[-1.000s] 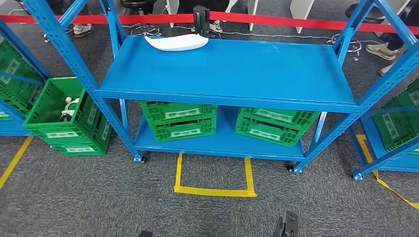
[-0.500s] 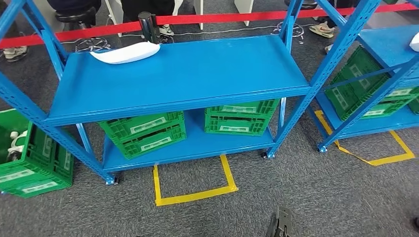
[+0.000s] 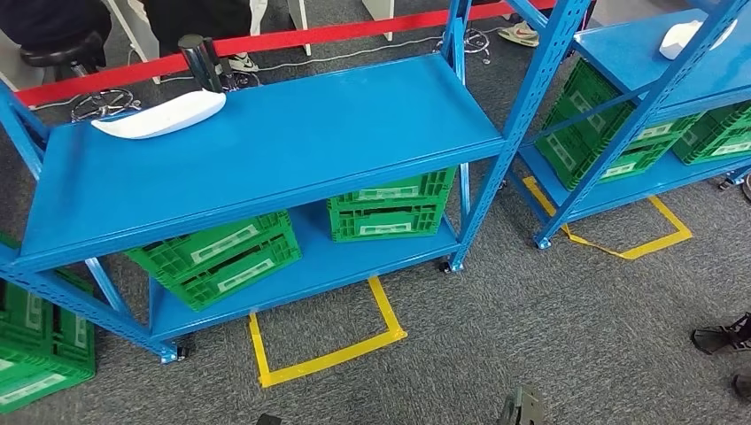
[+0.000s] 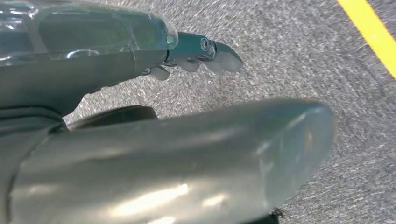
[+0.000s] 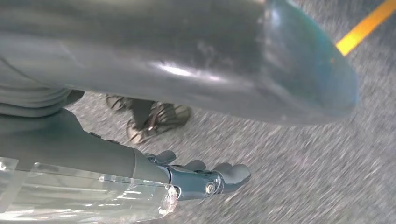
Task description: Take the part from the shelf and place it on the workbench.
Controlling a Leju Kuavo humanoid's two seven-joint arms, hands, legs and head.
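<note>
A white curved part [image 3: 159, 115] lies on the far left corner of the blue shelf's top board [image 3: 292, 150]. A second white part [image 3: 682, 37] rests on the neighbouring blue shelf at the far right. In the left wrist view my left hand [image 4: 140, 149] hangs over grey carpet, thumb and fingers [image 4: 205, 51] apart, with nothing in it. In the right wrist view my right hand [image 5: 163, 70] also hangs over the carpet, its fingers [image 5: 219, 175] stretched out and holding nothing. Both hands are far below and in front of the shelf.
Green crates [image 3: 385, 208] sit on the lower board, with more at the left [image 3: 35, 354] and under the right shelf [image 3: 611, 124]. A yellow tape square [image 3: 323, 354] marks the carpet. A red barrier tape [image 3: 292, 37] runs behind. A person's shoe [image 3: 724, 336] is at the right.
The camera has turned to the right: the whole scene has slid left, the neighbouring shelf and its white part have come into view. Both hands still hang with nothing in them.
</note>
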